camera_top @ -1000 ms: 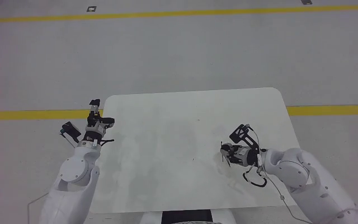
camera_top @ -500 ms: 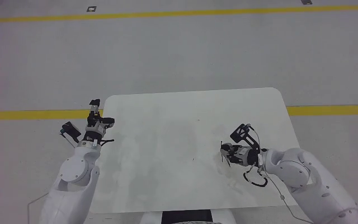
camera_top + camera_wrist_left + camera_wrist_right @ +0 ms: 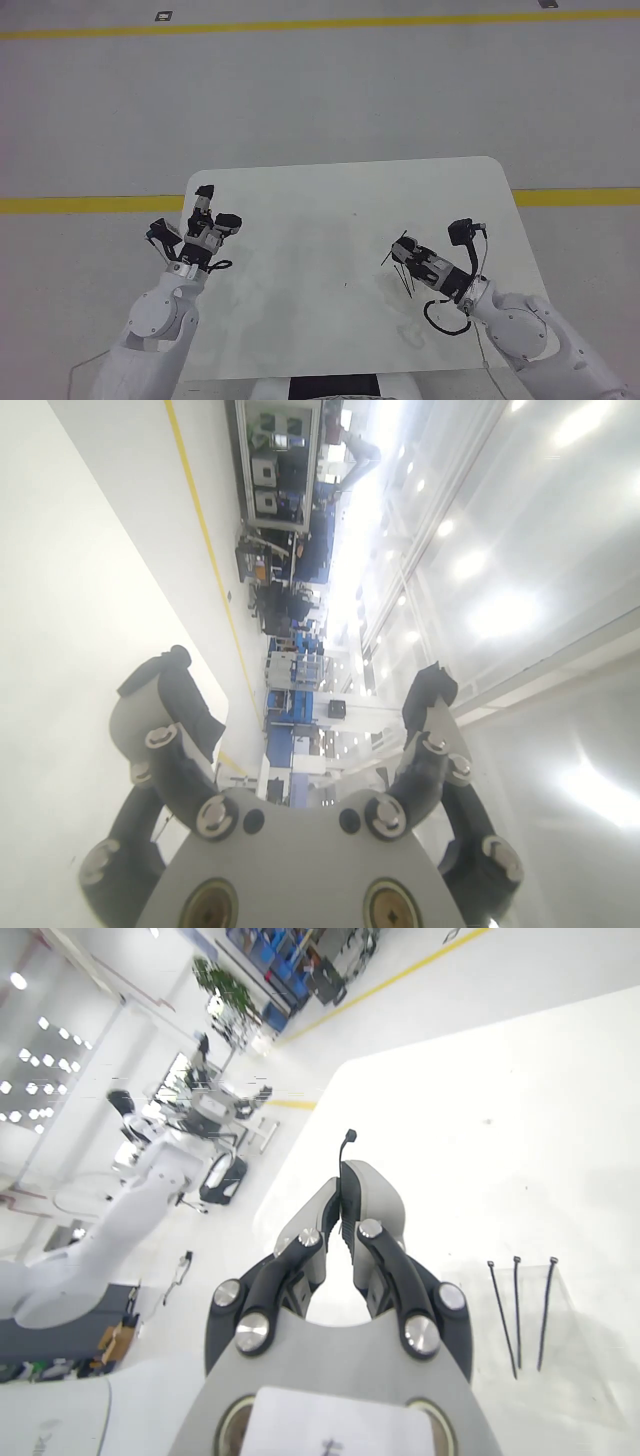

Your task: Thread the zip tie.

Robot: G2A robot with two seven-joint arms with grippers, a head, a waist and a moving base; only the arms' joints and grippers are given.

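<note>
Pinching one zip tie (image 3: 342,1158) in the clenched right gripper (image 3: 341,1183) above the table (image 3: 450,1128). Lying nearby, three more zip ties (image 3: 518,1313), possibly on a clear sheet (image 3: 570,1328). Holding nothing in the wide-spread left gripper (image 3: 305,680).

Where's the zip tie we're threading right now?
Right wrist view: zip tie pinched in the right pincer, head poking out beyond it, over the table's right side near three spare ties.
</note>
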